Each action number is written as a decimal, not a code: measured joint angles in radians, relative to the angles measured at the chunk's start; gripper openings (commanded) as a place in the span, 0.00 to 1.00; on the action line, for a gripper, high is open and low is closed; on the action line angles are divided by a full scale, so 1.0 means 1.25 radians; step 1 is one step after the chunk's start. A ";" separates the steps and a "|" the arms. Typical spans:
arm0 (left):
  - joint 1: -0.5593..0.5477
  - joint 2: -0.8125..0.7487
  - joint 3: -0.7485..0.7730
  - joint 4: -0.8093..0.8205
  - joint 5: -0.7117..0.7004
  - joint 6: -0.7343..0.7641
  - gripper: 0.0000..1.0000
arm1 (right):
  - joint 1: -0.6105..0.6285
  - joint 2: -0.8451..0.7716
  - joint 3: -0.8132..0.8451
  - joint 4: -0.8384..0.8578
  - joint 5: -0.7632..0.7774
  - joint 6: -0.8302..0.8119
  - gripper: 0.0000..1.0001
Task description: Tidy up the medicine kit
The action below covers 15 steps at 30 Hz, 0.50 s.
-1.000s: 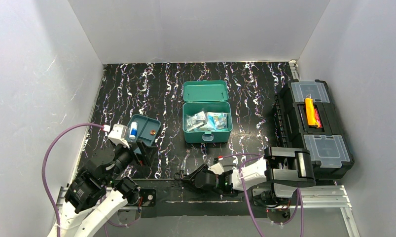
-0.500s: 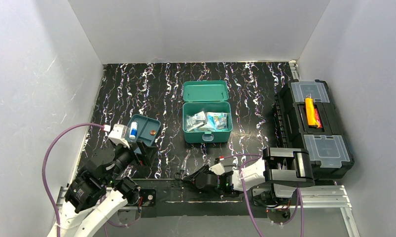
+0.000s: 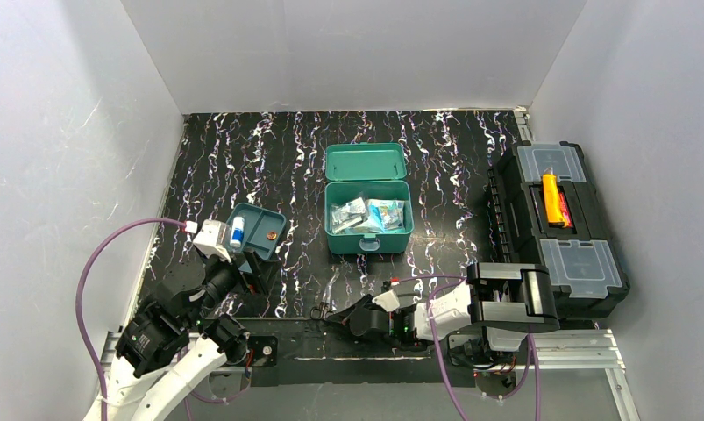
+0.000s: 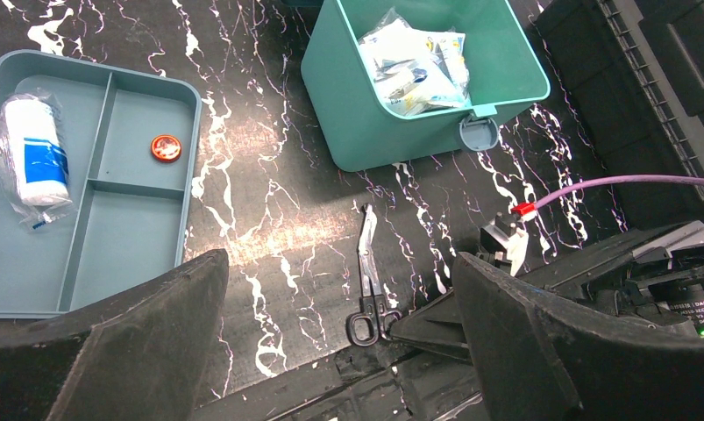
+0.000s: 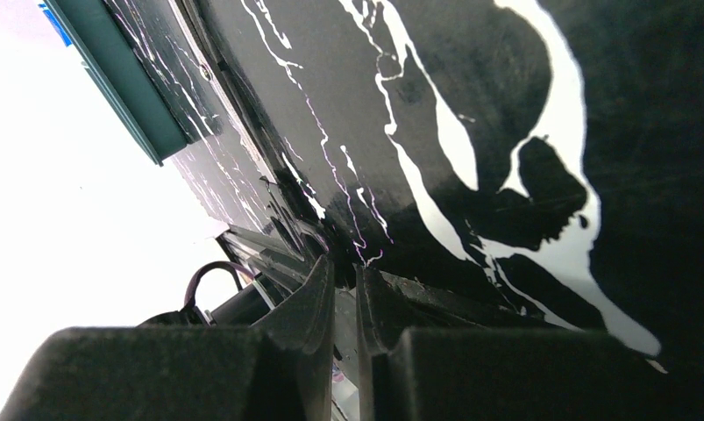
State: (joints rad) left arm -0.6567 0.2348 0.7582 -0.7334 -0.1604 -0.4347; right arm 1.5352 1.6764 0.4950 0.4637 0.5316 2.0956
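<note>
Gaping left gripper (image 4: 339, 267) jaws, right gripper (image 5: 344, 279) jaws nearly together beside scissors (image 4: 367, 267), bandage roll (image 4: 32, 151) blue print unreadable

The inner tray (image 4: 124, 237) is cut off by the left wrist view's edge

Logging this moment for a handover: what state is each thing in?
medicine kit: lid open, packets inside
inner tray: out of the kit, holding a bandage roll
scissors: closed, lying flat
black toolbox: closed
left end effector: open
right end effector: almost shut, beside the scissors' handles
</note>
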 measured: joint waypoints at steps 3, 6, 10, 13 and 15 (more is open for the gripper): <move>0.000 0.000 0.000 0.000 0.000 0.000 0.99 | 0.000 -0.001 0.000 0.000 0.000 -0.001 0.01; 0.000 0.000 0.000 0.000 -0.001 0.000 1.00 | 0.000 -0.008 0.000 -0.012 0.000 -0.010 0.01; 0.000 0.001 0.000 0.000 -0.004 0.000 1.00 | -0.001 -0.039 0.000 -0.056 0.004 -0.042 0.01; 0.000 0.004 0.000 0.000 -0.007 0.000 1.00 | -0.001 -0.068 -0.001 -0.095 0.011 -0.066 0.01; 0.000 0.005 0.000 0.000 -0.007 0.000 1.00 | 0.000 -0.087 -0.001 -0.118 0.016 -0.079 0.01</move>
State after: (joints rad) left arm -0.6567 0.2413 0.7582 -0.7338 -0.1696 -0.4351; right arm 1.5352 1.5677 0.4938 0.3157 0.5514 1.9968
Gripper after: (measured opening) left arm 0.994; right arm 0.152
